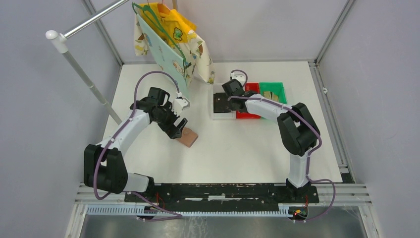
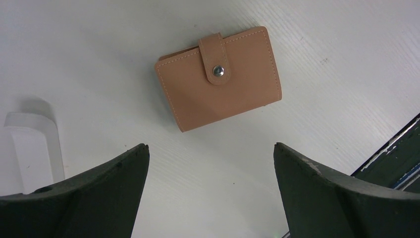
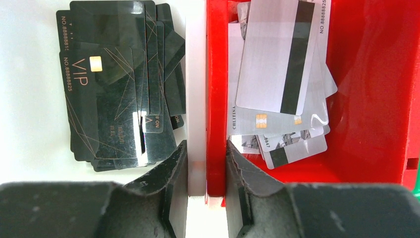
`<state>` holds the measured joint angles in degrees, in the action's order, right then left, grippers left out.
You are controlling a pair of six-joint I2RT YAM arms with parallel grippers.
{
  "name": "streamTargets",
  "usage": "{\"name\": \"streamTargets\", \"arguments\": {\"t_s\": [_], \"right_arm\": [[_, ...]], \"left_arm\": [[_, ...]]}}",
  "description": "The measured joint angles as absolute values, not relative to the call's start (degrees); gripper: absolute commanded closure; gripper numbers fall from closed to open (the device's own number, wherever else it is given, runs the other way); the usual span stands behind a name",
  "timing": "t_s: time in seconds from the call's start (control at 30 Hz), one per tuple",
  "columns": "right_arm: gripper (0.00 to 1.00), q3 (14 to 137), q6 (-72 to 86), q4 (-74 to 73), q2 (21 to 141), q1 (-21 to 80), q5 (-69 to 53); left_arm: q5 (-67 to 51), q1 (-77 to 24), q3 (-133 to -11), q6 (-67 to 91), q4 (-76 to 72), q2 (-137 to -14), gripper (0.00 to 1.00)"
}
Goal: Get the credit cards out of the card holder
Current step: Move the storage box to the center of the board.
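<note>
Unsnapping comes next: our left gripper hangs spread above the closed card holder; right gripper clamps bin walls.

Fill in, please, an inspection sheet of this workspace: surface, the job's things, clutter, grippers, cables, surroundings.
Surface: white table, no spill seen.
Job's things: card holder lies flat on the table, closed, strap snapped. Black cards are piled in the clear bin, silver cards in the red bin.
Clutter: green bin beside the red bin, contents too small to tell.
Grippers: left gripper hovers over the card holder, jaws wide open, touching nothing. Right gripper has its jaws pinched on the adjoining bin walls.
Cables: purple cables run along both arms.
Surroundings: clothes rail with hung garments, far left.
</note>
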<state>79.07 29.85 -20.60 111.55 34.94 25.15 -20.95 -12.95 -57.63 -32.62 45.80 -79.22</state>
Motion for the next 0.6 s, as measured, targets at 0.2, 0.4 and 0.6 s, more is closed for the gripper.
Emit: {"name": "streamTargets", "arguments": {"t_s": [0.2, 0.4, 0.6], "right_arm": [[0.66, 79.07, 32.8, -21.15, 111.53, 38.37, 27.09], [0.41, 79.26, 32.12, -21.45, 111.02, 39.27, 28.49], [0.23, 78.54, 30.37, -21.23, 105.73, 40.66, 30.33]], "left_arm": [[-20.99, -12.93, -58.39, -32.75, 47.75, -79.09, 0.0], [-22.13, -10.26, -60.07, -33.28, 49.47, -78.89, 0.0], [-22.68, -7.03, -60.71, -34.02, 49.65, -78.91, 0.0]]}}
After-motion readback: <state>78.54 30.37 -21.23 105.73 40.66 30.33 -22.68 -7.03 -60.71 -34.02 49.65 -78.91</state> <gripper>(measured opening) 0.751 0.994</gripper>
